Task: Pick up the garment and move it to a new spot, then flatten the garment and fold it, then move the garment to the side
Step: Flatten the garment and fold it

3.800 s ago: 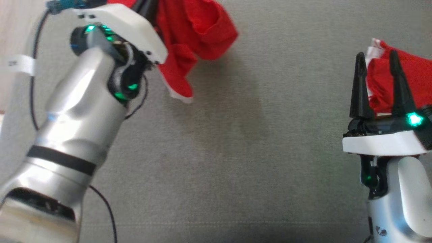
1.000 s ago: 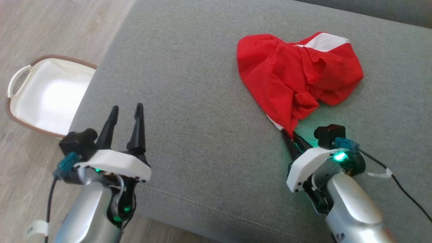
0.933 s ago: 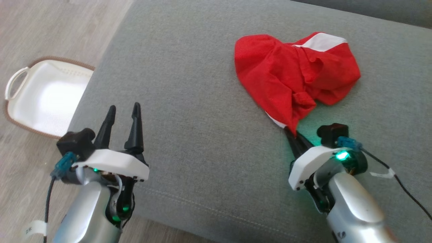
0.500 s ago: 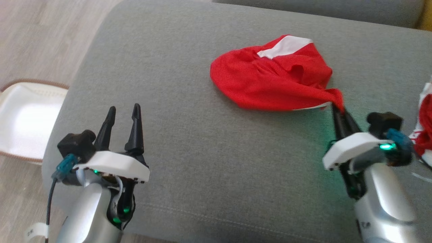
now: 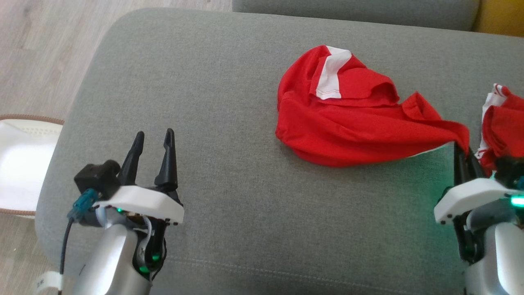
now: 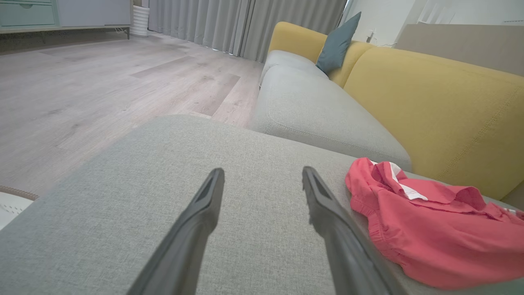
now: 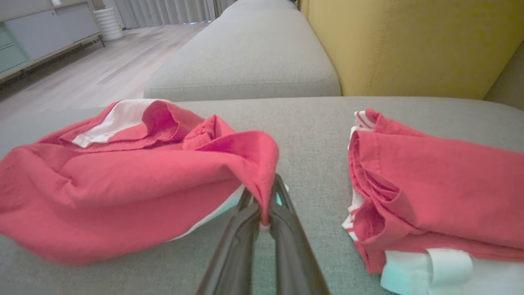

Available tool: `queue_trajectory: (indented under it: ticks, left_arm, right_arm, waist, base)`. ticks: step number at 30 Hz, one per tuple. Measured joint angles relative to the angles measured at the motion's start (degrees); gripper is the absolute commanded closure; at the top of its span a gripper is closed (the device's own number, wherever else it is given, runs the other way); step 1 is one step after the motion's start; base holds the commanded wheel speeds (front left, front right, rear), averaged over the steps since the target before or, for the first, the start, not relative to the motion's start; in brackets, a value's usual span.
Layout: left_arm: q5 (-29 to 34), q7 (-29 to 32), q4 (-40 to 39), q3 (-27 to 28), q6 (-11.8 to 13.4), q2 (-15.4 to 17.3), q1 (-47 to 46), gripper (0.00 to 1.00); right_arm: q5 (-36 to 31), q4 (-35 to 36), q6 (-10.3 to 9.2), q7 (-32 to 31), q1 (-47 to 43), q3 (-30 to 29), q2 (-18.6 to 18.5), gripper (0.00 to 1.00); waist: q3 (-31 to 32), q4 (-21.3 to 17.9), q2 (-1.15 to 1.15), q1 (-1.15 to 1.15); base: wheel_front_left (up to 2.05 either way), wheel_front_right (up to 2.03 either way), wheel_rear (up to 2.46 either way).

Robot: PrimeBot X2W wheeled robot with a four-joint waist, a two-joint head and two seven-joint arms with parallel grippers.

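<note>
From where I stand, the crumpled red cloth garment (image 5: 348,123) with its white stripe lies on the broad grey fabric cushion (image 5: 229,82), towards the far right of it. One corner is drawn out into a tail that runs to the right gripper (image 5: 461,153). That gripper's two dark fingers are pressed together with the hem of the corner pinched between them, which is plain in the right wrist view (image 7: 262,200). The garment's bulk therefore lies to the left of this gripper and a little farther away, with its long axis running across the cushion from the pinched corner to the bunched, rounded end. Just beside the gripper on its other side sits a folded red-and-white pile of cloth (image 5: 501,123), apart from the garment. The left gripper (image 5: 154,135) hovers near the cushion's front left, fingers spread and holding nothing, well apart from the garment, which lies to its right and farther back. I'd judge the free bunched end is the left arm's to reach if the cloth is to be spread. A white plastic basket (image 5: 20,164) rests on the floor beyond the cushion's left edge.
</note>
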State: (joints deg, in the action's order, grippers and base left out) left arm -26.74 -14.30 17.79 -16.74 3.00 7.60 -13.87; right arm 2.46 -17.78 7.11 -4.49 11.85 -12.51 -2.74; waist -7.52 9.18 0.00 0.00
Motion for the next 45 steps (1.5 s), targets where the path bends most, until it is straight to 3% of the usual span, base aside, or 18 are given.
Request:
queue_trajectory:
  ticks: [1, 2, 10, 19, 30, 43, 44, 45]
  left_arm:
    - [0.0, 0.0, 0.1, 0.1, 0.0, -0.1, 0.1, 0.00]
    - [0.0, 0.0, 0.1, 0.1, -0.1, -0.2, 0.2, 0.00]
    - [0.5, 0.0, 0.8, 0.0, -0.6, -0.6, 0.4, 0.00]
    - [0.7, 0.0, 1.0, -0.6, -1.1, -0.7, 0.9, 0.00]
    - [0.9, 0.0, 1.1, -1.4, -1.5, -1.2, 0.9, 0.00]
    - [0.8, 0.0, 1.7, -1.7, -2.0, -1.9, 0.3, 0.00]
    - [0.8, 0.0, 1.8, -1.7, -2.0, -1.9, 0.2, 0.00]
    - [0.8, 0.0, 1.8, -1.7, -2.0, -2.0, 0.0, 0.00]
  right_arm:
    - [0.0, 0.0, 0.00, -0.3, -0.3, 0.1, 0.0, 0.32]
    - [-0.1, 0.0, 0.00, -0.9, -0.7, 0.1, 0.1, 0.00]
    - [-2.5, 2.5, 0.00, 2.0, -2.5, 1.8, 0.1, 0.00]
    - [0.9, 6.3, 0.00, 5.5, -4.8, 19.3, 0.1, 0.00]
    - [0.0, -2.6, 0.00, 4.5, -1.6, 27.6, -1.9, 0.00]
    - [-2.0, -13.6, 0.00, 4.8, 7.9, 30.4, -6.4, 0.00]
    - [-2.0, -14.3, 0.00, 4.8, 8.6, 31.0, -6.6, 0.26]
    - [-2.0, -14.9, 0.00, 4.8, 9.2, 31.5, -6.9, 0.96]
  waist:
    - [0.1, -0.1, 0.00, 0.00]
    - [0.1, -0.2, 0.00, 0.00]
    - [1.0, 0.0, 0.00, 0.00]
    - [1.3, 1.8, 0.00, 0.00]
    - [-0.1, 6.0, 0.00, 0.00]
    - [-4.2, 10.2, 0.00, 0.00]
    - [-4.5, 10.3, 0.00, 0.00]
    - [-4.8, 10.4, 0.00, 0.00]
  base:
    - [0.00, 0.00, 0.00]
    - [0.00, 0.00, 0.00]
    - [0.00, 0.00, 0.00]
    - [0.00, 0.00, 0.00]
    - [0.00, 0.00, 0.00]
    - [0.00, 0.00, 0.00]
    - [0.00, 0.00, 0.00]
    - [0.00, 0.00, 0.00]
